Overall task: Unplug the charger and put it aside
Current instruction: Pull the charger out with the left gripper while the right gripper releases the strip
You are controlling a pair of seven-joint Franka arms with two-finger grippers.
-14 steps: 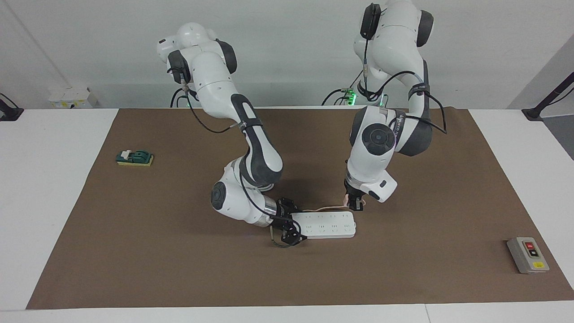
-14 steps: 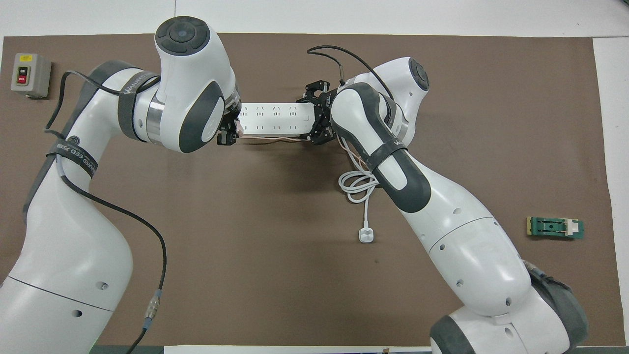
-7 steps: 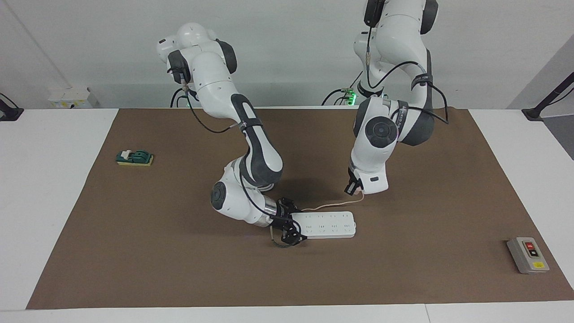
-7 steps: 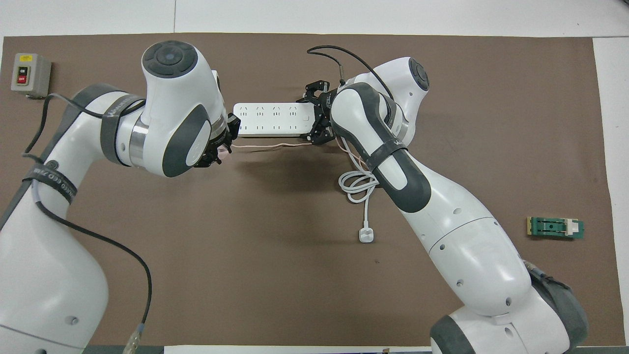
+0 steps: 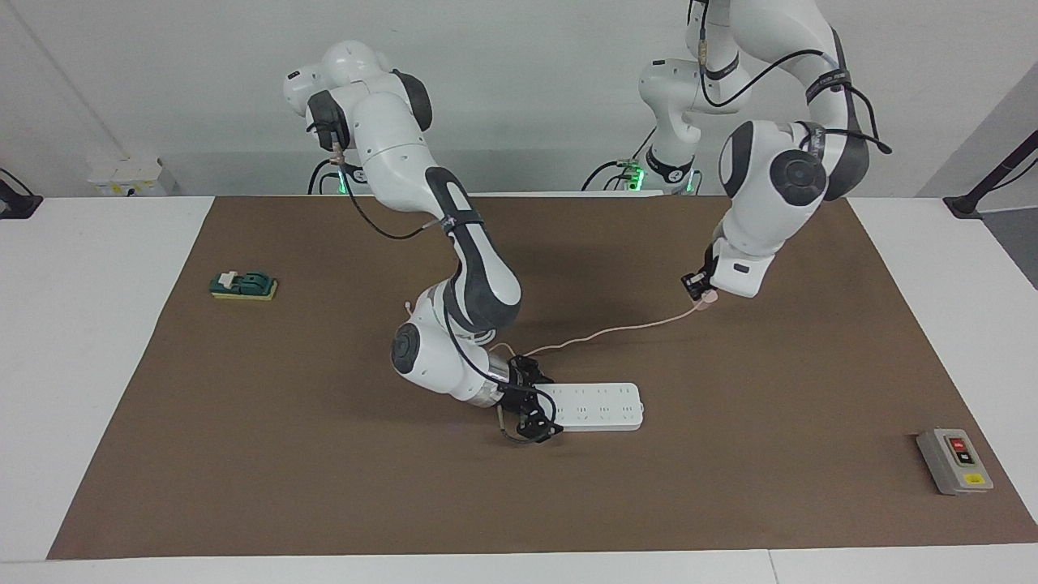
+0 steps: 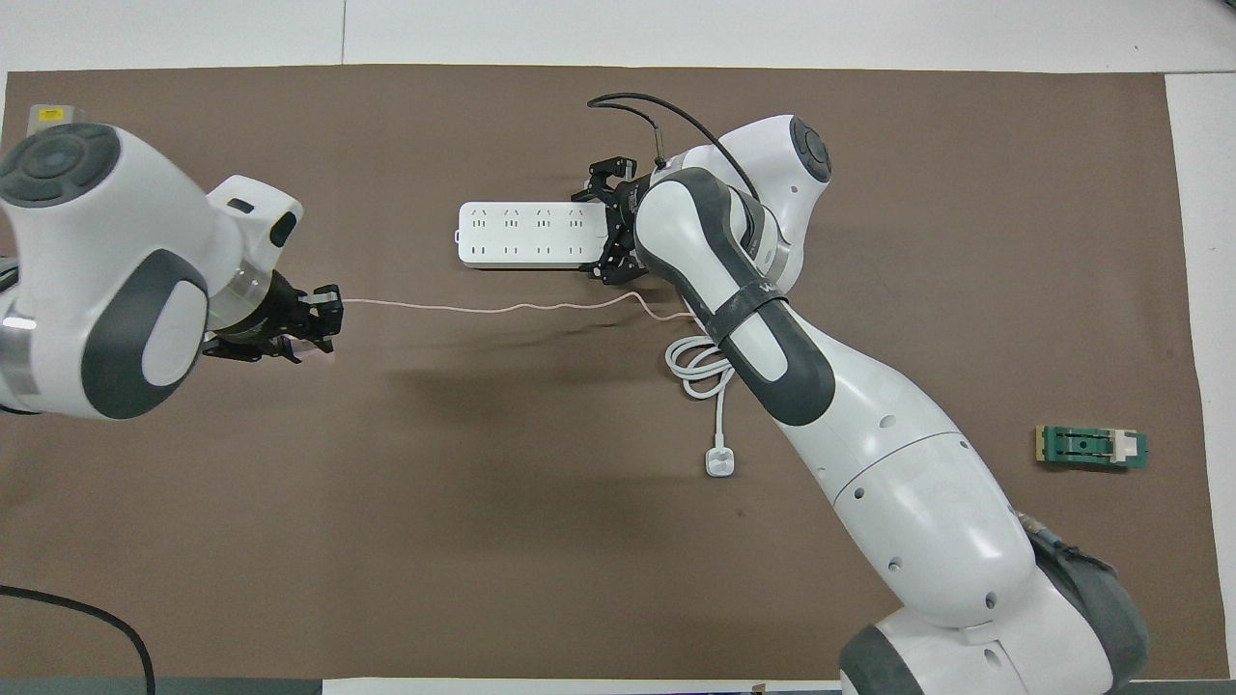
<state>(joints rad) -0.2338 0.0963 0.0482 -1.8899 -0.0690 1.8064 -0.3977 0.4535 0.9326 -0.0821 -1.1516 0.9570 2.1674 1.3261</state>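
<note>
My left gripper (image 5: 699, 289) is shut on the small pale pink charger (image 5: 709, 297) and holds it in the air over the mat, toward the left arm's end of the table. Its thin pink cable (image 5: 616, 329) trails back to the right arm's wrist; in the overhead view the cable (image 6: 483, 309) runs almost straight from the left gripper (image 6: 314, 323). The charger is clear of the long white power strip (image 5: 596, 405), which lies flat on the mat. My right gripper (image 5: 533, 410) is open around the strip's end; the overhead view shows its fingers (image 6: 605, 273) on either side of the strip (image 6: 526, 235).
A small white plug (image 6: 719, 463) with a coiled thick white cord (image 6: 697, 367) lies nearer to the robots than the strip. A grey switch box (image 5: 954, 461) sits toward the left arm's end. A green block (image 5: 243, 285) sits toward the right arm's end.
My left gripper has pulled the charger off the power strip, lifted it and carried it toward the left arm's end, drawing the cable out. The right gripper stayed on the strip.
</note>
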